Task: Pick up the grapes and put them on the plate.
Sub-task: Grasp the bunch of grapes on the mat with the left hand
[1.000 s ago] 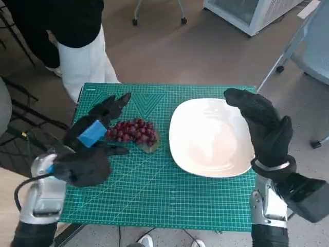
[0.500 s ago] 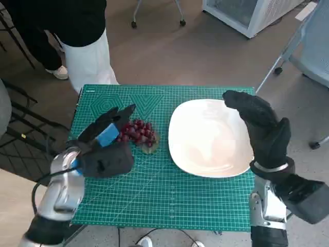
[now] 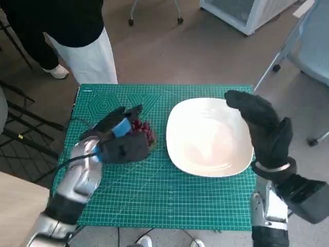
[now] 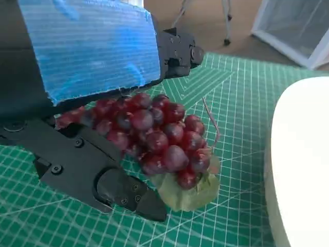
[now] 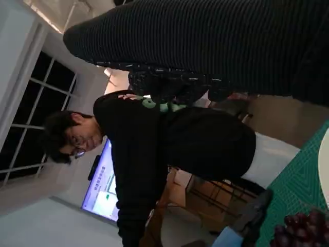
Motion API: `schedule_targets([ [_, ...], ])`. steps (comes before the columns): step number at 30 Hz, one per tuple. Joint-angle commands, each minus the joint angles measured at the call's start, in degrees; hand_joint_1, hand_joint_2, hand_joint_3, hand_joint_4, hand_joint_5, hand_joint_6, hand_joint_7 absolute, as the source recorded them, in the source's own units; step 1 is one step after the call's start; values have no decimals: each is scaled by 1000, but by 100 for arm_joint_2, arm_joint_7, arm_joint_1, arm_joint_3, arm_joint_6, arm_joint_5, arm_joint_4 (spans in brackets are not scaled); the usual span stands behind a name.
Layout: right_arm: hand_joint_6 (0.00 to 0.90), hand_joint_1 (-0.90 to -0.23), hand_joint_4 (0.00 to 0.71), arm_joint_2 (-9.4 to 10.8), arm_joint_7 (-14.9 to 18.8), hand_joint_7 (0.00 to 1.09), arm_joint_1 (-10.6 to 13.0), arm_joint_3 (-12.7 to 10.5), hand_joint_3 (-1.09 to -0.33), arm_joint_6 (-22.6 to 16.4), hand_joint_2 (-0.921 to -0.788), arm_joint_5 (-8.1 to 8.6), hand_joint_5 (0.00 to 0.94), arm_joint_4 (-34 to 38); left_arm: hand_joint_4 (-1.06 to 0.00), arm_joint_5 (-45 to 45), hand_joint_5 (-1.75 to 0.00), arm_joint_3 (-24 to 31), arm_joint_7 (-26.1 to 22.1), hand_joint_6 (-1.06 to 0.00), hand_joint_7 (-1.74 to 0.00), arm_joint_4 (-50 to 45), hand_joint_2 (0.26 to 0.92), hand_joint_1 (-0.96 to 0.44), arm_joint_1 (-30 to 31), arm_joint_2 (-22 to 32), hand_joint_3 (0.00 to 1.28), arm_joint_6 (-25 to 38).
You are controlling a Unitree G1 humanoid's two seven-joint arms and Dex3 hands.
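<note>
Beside the plate [image 3: 208, 138]: grapes [image 4: 154, 134], left robot hand [image 3: 121, 141] spread around them, not yet closed; loose grip risks dropped bunch.

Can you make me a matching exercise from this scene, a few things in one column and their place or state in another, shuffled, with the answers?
Things:
1. grapes
2. plate
3. left hand
4. right hand

Places or states:
A. raised over the plate's right edge, holding nothing
B. white, nothing on it
C. on the green mat, left of the plate
D. fingers around the grapes

Pairs: 1-C, 2-B, 3-D, 4-A
</note>
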Motion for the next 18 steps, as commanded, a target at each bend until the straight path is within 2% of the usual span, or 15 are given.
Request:
schedule_targets([
  [1, -1, -502, 280, -12, -3, 528, 124, 9, -596, 84, -921, 15, 1, -15, 1, 91, 1, -213, 127, -127, -2, 519, 708, -387, -373, -111, 1, -54],
  [10, -1, -496, 280, -19, 12, 527, 121, 5, -599, 38, -921, -9, 1, 37, 1, 24, 1, -499, 306, -129, -2, 1626, 709, -385, -901, -373, 1, -221],
  [18, -1, -495, 281, -26, 48, 528, 114, -4, -598, -20, -921, 6, 1, 100, 1, -86, 1, -658, 518, -140, -6, 2935, 707, -345, -1324, -617, 0, -638],
])
